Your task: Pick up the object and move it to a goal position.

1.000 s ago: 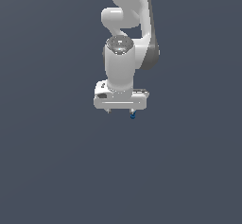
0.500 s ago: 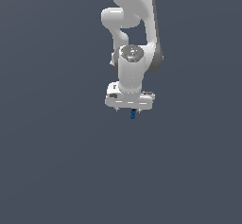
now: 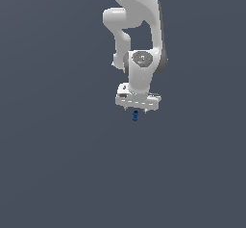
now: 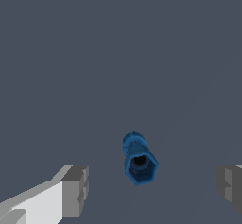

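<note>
The object, a small bright-blue knobbly piece, is located between the two fingers, roughly midway and clear of both pads. The fingers are spread wide and nothing is grasped. In the exterior view the object is seen directly below the gripper, standing upright on the counter. Its long axis is judged to point upward, neither across the closing line nor along it. Closure on its narrow width is therefore expected once the fingers are lowered around it.
</note>
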### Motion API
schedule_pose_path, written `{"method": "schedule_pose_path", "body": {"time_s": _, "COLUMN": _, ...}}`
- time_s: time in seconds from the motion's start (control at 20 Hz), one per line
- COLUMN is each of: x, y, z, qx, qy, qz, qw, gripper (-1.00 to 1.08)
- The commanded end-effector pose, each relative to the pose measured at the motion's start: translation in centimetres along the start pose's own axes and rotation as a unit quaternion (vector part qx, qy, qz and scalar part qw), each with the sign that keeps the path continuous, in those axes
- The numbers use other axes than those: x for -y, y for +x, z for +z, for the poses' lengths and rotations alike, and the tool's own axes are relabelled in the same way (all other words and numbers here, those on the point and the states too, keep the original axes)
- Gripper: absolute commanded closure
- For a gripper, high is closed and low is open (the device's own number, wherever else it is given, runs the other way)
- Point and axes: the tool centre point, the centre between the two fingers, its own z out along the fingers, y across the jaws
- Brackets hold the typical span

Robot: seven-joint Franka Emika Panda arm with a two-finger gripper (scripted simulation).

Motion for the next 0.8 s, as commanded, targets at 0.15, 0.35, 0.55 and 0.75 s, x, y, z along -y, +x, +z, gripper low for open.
{"method": "schedule_pose_path", "body": {"time_s": 0.15, "x": 0.3, "y": -0.8, "z": 0.5, "qx": 0.001, "qy": 0.000, "qz": 0.007, "qw": 1.0000, "gripper": -0.92}}
{"method": "schedule_pose_path", "body": {"time_s": 0.35, "x": 0.3, "y": -0.7, "z": 0.8, "qx": 0.001, "qy": 0.000, "qz": 0.006, "qw": 1.0000, "gripper": -0.92}}
{"method": "schedule_pose_path", "body": {"time_s": 0.55, "x": 0.2, "y": -0.7, "z": 2.1, "qx": 0.001, "qy": 0.000, "qz": 0.006, "qw": 1.0000, "gripper": -0.92}}
{"method": "schedule_pose_path", "body": {"time_s": 0.75, "x": 0.2, "y": -0.8, "z": 4.1, "qx": 0.001, "qy": 0.000, "qz": 0.007, "qw": 1.0000, "gripper": -0.92}}
